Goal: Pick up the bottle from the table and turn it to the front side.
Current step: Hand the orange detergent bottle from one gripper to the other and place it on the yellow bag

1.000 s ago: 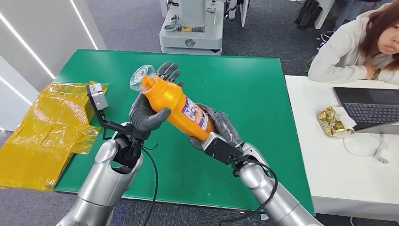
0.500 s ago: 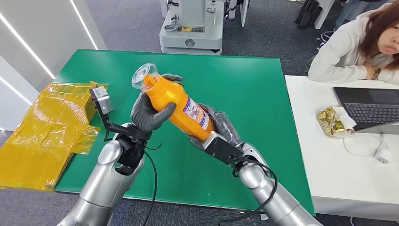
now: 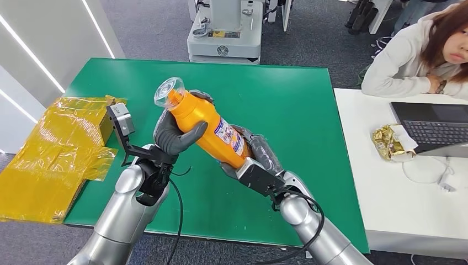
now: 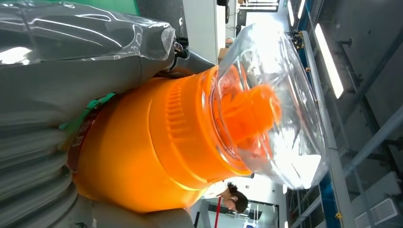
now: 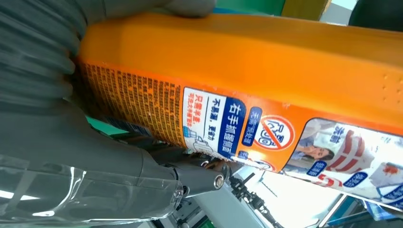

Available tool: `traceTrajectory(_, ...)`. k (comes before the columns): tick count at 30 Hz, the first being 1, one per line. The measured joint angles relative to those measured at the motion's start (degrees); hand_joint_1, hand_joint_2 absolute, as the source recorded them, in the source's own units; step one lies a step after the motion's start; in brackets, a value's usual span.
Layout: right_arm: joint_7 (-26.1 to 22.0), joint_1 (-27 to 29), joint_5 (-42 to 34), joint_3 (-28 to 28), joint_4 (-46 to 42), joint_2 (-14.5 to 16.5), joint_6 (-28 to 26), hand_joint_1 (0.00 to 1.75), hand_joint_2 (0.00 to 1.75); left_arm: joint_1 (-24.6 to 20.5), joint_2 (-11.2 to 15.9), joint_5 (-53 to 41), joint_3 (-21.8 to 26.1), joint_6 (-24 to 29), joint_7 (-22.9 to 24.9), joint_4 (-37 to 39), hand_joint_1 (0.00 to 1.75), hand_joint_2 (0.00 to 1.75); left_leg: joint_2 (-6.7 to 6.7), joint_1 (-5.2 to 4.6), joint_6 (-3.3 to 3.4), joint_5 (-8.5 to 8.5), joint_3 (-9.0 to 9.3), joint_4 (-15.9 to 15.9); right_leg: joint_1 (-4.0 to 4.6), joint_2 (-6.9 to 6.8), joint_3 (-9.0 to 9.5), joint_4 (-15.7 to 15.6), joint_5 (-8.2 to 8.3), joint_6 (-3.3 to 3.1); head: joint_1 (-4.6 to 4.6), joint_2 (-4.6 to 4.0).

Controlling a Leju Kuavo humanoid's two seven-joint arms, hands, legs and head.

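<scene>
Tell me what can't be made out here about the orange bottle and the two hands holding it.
- Bottle base: head view, buried in the right hand.
- Left hand fingers: head view, behind the bottle.
- Label fine print: right wrist view, too small, cut by the edge.
- Cap detail: left wrist view, glare.

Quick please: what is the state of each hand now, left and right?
Left hand: holds the bottle near its neck.
Right hand: holds the bottle's lower end.

The right hand [image 3: 255, 152] hides the bottle's [image 3: 207, 126] base; its label print is unreadably small
</scene>
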Motion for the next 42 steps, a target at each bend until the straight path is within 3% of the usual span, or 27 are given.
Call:
traceTrajectory(10,-0.52,1.58,-0.43,-0.09,-2.58,-0.26,-0.52,0.0,1.75,-0.08,0.58,-6.91,0.02,3.23,-0.74,1.6,1.75,1.75,0.01,0.0,0.0,0.0,0.0,0.0,0.0,0.02,-0.04,-0.01,0.0,0.0,-0.01,0.0)
traceTrajectory(15,-1.24,6.12,-0.85,-1.01,-8.82,-2.52,-1.59,0.0,1.75,-0.99,2.0,-18.56,1.11,8.16,-2.57,3.21,1.75,1.75,0.01,0.0,0.0,-0.01,-0.01,0.0,0.0,0.03,-0.04,-0.01,0.0,0.0,0.0,0.0)
traceTrajectory(24,-1.75,9.34,-1.11,-1.83,-14.31,-4.66,-2.16,0.0,1.75,-1.9,2.99,-21.86,2.4,9.41,-3.07,4.62,1.75,1.75,0.02,0.0,0.0,-0.01,0.0,0.0,0.0,0.05,-0.04,-0.01,0.0,0.0,0.0,0.0)
traceTrajectory(28,-3.45,12.75,-1.72,-3.28,-18.7,-6.16,-4.47,0.0,1.75,-2.04,4.3,-31.79,2.43,14.87,-4.38,4.63,1.75,1.75,0.01,0.0,-0.01,-0.01,-0.01,0.0,0.0,0.04,-0.05,-0.01,-0.01,0.0,0.01,0.0)
traceTrajectory(36,-4.81,24.84,1.48,-10.44,-31.8,-8.17,-7.22,0.0,1.75,-2.11,6.7,-56.52,2.43,25.42,-4.65,4.62,1.75,1.75,0.0,0.0,0.02,-0.07,-0.05,-0.02,0.0,0.0,-0.06,-0.03,-0.06,0.02,0.01,0.0)
traceTrajectory(42,-4.93,30.22,3.69,-15.35,-36.5,-8.26,-5.91,0.0,1.75,-1.73,8.43,-66.11,2.83,30.55,-3.2,3.21,1.75,1.75,0.0,0.0,0.02,-0.06,-0.04,-0.02,0.0,0.0,-0.05,-0.03,-0.06,0.01,0.01,0.0)
